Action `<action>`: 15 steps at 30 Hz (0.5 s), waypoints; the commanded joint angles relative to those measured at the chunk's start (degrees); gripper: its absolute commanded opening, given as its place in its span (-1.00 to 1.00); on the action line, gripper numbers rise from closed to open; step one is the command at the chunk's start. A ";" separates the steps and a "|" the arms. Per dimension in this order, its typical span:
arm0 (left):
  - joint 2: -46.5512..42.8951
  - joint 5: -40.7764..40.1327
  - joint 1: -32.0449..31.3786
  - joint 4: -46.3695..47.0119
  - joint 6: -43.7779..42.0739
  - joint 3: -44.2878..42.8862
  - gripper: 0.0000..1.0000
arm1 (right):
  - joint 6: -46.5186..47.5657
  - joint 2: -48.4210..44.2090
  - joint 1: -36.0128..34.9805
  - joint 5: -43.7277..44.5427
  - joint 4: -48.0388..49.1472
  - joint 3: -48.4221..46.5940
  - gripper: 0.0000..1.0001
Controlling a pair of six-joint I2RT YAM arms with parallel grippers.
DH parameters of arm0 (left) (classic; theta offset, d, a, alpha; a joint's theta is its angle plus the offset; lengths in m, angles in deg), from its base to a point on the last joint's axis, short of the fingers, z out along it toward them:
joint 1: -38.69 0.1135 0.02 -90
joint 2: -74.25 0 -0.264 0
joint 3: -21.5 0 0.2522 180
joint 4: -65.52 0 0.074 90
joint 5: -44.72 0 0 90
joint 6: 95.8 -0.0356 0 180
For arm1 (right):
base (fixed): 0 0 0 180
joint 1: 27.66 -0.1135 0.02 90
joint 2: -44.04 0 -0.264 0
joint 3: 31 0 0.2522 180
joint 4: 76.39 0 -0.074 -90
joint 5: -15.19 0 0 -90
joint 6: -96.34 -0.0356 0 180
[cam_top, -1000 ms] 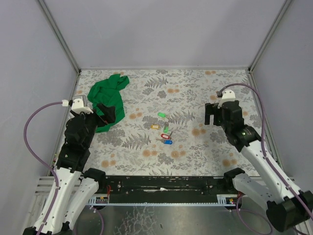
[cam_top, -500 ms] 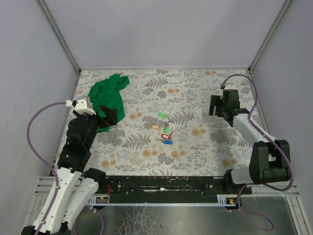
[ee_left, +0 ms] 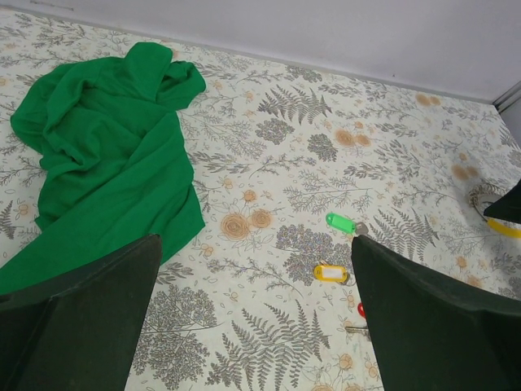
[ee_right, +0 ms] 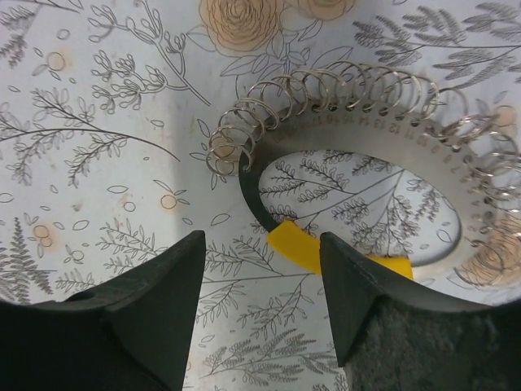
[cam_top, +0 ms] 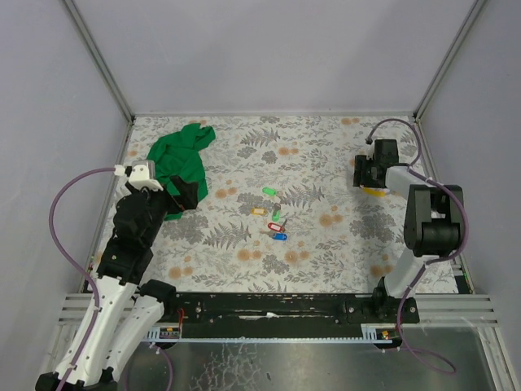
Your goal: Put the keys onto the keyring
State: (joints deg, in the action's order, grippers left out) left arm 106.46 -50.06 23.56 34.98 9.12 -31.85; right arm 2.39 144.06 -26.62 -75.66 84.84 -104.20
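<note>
Keyring (ee_right: 342,91) sits at the tabletop's (cam_top: 326,138) far right, so we straddle its yellow-taped arc (ee_right: 297,244) with right fingers (ee_right: 146,309) half-spread to pinch it, left fingers (ee_left: 81,314) wide and facing the keys (cam_top: 276,217) mid-tabletop.

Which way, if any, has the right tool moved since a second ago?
Yes: the right tool has shifted right and slightly farther back, away from the unmoved keys.

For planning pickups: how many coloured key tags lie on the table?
5, clustered centrally: green tag farthest, yellow tag left, second green tag, red tag, blue tag nearest. More may be hidden.
</note>
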 commanded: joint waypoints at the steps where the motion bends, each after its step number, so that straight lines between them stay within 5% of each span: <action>1: 0.22 1.92 -0.33 1.85 -1.38 0.49 1.00 | 2.43 3.44 0.72 -5.17 -3.78 -4.48 0.28; 15: 0.27 3.75 -1.11 2.33 -1.49 0.71 1.00 | 2.35 7.16 -0.79 -6.49 -12.63 -6.47 -0.03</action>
State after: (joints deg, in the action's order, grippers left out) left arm 106.72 -47.96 23.10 35.05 8.68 -31.59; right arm 5.91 151.76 -26.14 -79.98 77.84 -110.62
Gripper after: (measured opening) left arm 0.997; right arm 0.508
